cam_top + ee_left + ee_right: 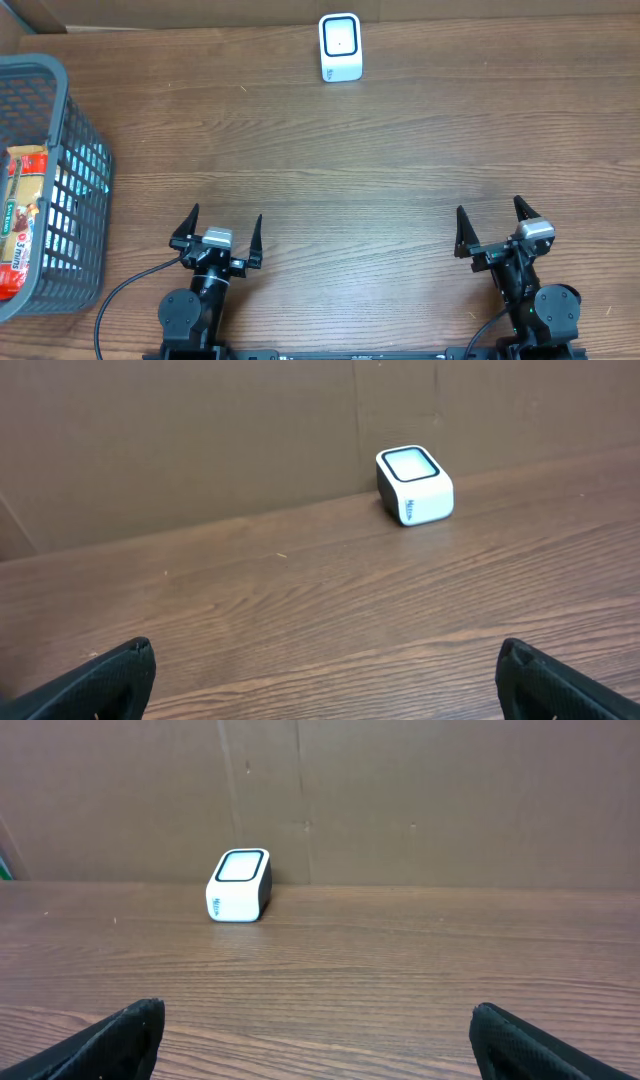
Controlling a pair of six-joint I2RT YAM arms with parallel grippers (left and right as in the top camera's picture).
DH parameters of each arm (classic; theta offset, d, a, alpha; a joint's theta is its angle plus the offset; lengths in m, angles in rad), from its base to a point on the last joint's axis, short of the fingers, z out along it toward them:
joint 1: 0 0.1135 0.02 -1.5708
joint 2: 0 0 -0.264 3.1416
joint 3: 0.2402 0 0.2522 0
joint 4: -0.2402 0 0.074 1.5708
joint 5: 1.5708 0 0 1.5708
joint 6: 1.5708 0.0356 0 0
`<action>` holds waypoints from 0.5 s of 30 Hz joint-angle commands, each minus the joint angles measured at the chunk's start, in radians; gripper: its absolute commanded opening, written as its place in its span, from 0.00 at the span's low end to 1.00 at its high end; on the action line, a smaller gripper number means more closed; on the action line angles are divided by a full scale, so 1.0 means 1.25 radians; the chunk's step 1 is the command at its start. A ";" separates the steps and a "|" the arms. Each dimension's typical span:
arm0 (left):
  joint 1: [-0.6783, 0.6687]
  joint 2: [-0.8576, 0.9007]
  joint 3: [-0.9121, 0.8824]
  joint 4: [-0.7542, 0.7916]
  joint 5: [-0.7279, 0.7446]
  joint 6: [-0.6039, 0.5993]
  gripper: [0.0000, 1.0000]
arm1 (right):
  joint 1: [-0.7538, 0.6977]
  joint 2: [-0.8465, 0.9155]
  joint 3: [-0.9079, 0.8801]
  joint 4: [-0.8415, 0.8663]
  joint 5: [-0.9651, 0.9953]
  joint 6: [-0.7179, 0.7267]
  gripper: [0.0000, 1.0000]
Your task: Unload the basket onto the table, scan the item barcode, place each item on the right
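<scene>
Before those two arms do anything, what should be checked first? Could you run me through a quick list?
1. Left pincer open and empty: ok.
2. Right pincer open and empty: ok.
3. Packet lying in the basket, uncovered from above: ok.
4. Scanner standing at the far side, nothing in front of it: ok.
5. Where the barcode sits on the packet: cannot tell.
</scene>
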 commanded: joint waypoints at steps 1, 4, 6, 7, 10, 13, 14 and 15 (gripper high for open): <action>-0.005 -0.009 -0.003 0.002 0.006 -0.031 1.00 | 0.003 -0.009 -0.009 0.003 0.005 0.002 1.00; -0.005 -0.009 -0.002 0.003 0.006 -0.031 1.00 | 0.003 -0.009 -0.009 0.003 0.005 0.002 1.00; -0.005 -0.009 0.005 0.002 0.002 -0.031 1.00 | 0.003 -0.009 -0.009 0.003 0.005 0.002 1.00; -0.005 -0.009 0.009 0.002 0.002 -0.031 1.00 | 0.003 -0.009 -0.009 0.003 0.005 0.002 1.00; -0.005 -0.009 0.020 0.002 0.003 -0.031 1.00 | 0.003 -0.009 -0.009 0.003 0.005 0.002 1.00; -0.005 -0.009 0.036 -0.005 0.007 -0.032 1.00 | 0.003 -0.009 -0.009 0.003 0.005 0.002 1.00; -0.005 -0.009 0.047 -0.016 0.006 -0.031 1.00 | 0.003 -0.009 -0.009 0.003 0.005 0.002 1.00; -0.005 -0.009 0.057 -0.027 0.006 -0.031 1.00 | 0.003 -0.009 -0.009 0.003 0.005 0.002 1.00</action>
